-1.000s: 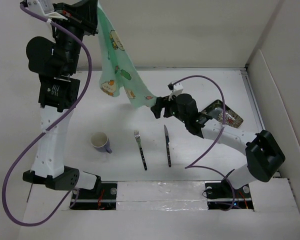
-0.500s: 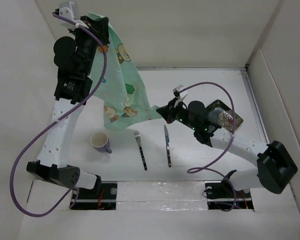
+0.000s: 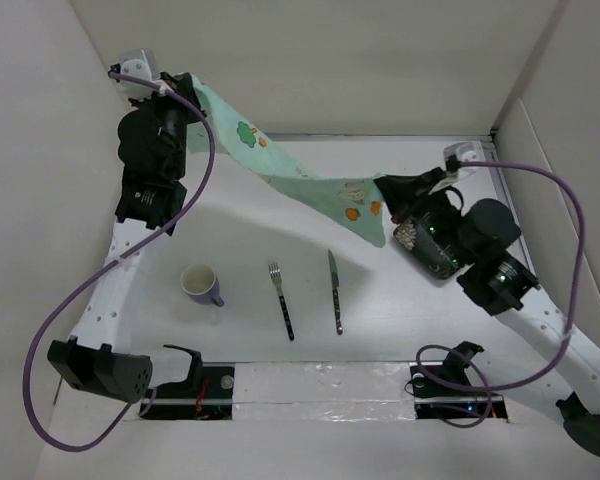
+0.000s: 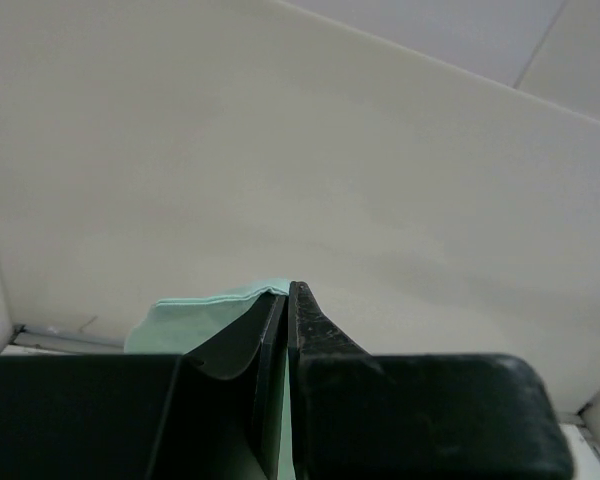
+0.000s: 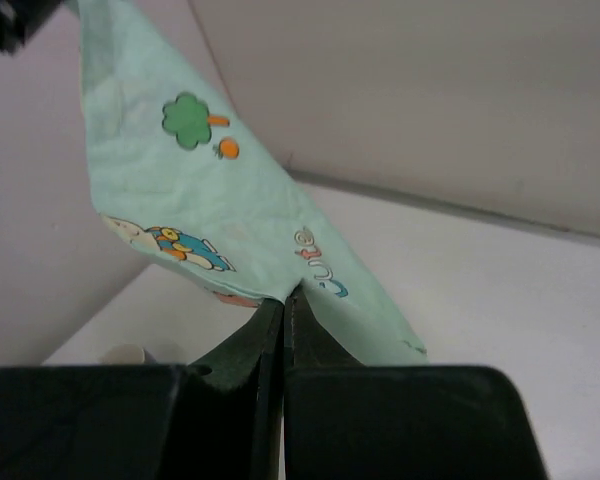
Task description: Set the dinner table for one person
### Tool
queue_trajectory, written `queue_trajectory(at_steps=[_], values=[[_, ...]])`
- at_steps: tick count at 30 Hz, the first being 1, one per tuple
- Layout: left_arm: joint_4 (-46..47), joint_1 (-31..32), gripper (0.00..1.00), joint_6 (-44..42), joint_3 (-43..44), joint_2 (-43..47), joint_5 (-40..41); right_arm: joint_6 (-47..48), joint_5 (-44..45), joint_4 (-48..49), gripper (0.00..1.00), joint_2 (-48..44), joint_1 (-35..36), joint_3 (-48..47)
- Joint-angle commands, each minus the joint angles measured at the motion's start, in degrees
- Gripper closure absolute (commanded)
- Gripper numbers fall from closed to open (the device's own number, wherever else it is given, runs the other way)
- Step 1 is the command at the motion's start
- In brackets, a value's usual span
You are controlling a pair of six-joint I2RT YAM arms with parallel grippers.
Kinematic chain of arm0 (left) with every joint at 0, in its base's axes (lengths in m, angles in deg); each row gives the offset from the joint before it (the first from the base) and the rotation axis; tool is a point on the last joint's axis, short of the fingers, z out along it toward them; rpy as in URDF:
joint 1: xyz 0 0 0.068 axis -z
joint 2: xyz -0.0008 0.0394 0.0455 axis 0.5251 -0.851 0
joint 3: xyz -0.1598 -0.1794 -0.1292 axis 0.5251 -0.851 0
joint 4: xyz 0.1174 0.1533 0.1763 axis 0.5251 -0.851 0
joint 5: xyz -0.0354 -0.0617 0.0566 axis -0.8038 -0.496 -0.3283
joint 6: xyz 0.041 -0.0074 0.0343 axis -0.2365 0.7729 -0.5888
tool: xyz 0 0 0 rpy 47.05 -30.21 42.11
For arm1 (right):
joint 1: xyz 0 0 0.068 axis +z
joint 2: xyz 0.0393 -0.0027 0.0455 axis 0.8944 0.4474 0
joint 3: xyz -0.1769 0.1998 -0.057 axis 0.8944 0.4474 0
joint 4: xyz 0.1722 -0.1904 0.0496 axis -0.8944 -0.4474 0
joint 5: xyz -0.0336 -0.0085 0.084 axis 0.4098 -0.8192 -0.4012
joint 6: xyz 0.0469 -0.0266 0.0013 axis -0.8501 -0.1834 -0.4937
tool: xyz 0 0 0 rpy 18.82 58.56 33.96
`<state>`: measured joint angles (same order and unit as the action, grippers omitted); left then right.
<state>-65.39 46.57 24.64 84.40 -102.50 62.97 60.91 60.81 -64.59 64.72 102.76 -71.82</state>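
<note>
A mint-green cartoon-printed placemat [image 3: 300, 180] hangs stretched in the air above the far half of the white dinner table [image 3: 230, 225]. My left gripper [image 3: 187, 90] is shut on its upper left corner, high by the back wall. In the left wrist view the jaws [image 4: 288, 290] pinch a mint cloth edge [image 4: 195, 315]. My right gripper [image 3: 388, 190] is shut on the opposite end, lower down. In the right wrist view the cloth [image 5: 230, 220] rises from its shut jaws [image 5: 283, 295].
A purple mug [image 3: 201, 284] stands near the left front. A fork [image 3: 281, 298] and a knife [image 3: 335, 292] lie side by side in the middle front. A patterned dish [image 3: 410, 237] is mostly hidden under my right arm. White walls border the table.
My right gripper shut on the cloth's lower corner and pulled it right and up, stretching the placemat out. The left gripper, still holding its corner, moved down.
</note>
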Motion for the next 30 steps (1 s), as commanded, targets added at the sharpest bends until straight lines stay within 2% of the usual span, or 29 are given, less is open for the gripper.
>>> queue_trajectory(at_steps=[1, 3, 6, 7, 8, 9, 12, 15, 19, 20, 21, 23, 25, 26, 27, 28, 29, 30], values=[[8.69, -1.36, 1.00, 0.61, -2.34, 5.51, 4.20, 1.87, 7.20, -6.87, 1.00, -3.20, -0.83, -6.93], [9.66, -1.36, 1.00, 0.79, -4.79, 7.18, 5.43, 2.93, 10.36, -7.85, 1.00, -2.86, -1.62, -8.87], [10.36, -1.36, 1.00, 1.32, -5.08, 7.27, 6.57, 3.11, 10.38, -9.00, 1.00, 0.47, -5.40, -13.00], [10.10, -1.36, 1.00, 1.32, -4.72, 6.75, 6.66, 3.02, 9.86, -7.95, 1.00, 3.18, -6.54, -13.97], [9.84, -1.36, 1.00, 1.40, -4.72, 5.09, 6.84, 3.02, 6.46, -7.60, 1.00, 7.39, -10.81, -17.11], [9.84, -1.36, 1.00, 1.40, -4.72, 5.07, 6.84, 3.02, 6.42, -7.16, 1.00, 7.43, -10.85, -17.14], [10.80, -1.36, 1.00, 0.27, -5.16, 1.22, 8.32, 2.49, 3.10, -5.75, 1.00, 17.07, -16.11, -21.70], [10.46, -1.36, 1.00, -2.10, -2.81, -5.80, 9.82, 1.44, -0.25, -4.96, 1.00, 28.67, -20.51, -27.59], [7.04, -1.36, 1.00, -5.62, 3.79, -21.41, 10.27, 0.30, -2.98, -7.41, 1.00, 44.75, -24.38, -39.79], [5.81, -1.36, 1.00, -6.24, 5.98, -24.08, 10.44, 0.12, -2.98, -7.50, 1.00, 51.57, -24.91, -42.08], [4.23, -1.36, 1.00, -7.37, 10.44, -27.33, 10.53, -0.32, -2.98, -9.24, 1.00, 55.03, -25.44, -48.54], [2.20, -1.89, 1.00, -8.17, 15.73, -36.56, 11.23, -1.02, -4.65, -10.40, 1.00, 62.06, -26.15, -55.69], [-3.13, -3.29, 1.00, -7.65, 26.97, -47.06, 11.24, -2.16, -4.30, -14.96, 1.00, 72.78, -26.76, -69.30], [-5.52, -3.29, 0.93, -7.21, 31.53, -50.44, 11.15, -2.86, -3.86, -16.45, 0.97, 76.30, -26.76, -74.14], [-7.89, -3.99, 0.77, -6.77, 40.37, -53.87, 11.76, -3.65, -2.21, -20.04, 0.84, 79.82, -27.46, -79.14], [-12.27, -4.00, 0.60, -6.77, 44.46, -60.25, 12.37, -5.14, -2.36, -20.94, 0.65, 85.24, -27.99, -87.11], [-14.57, -4.52, 0.31, -7.03, 48.59, -62.84, 12.99, -5.50, -2.97, -21.04, 0.37, 87.13, -27.99, -89.71], [-15.81, -4.52, 0.22, -7.21, 54.28, -65.04, 15.17, -5.77, -4.72, -20.78, 0.30, 88.10, -28.52, -91.13]])
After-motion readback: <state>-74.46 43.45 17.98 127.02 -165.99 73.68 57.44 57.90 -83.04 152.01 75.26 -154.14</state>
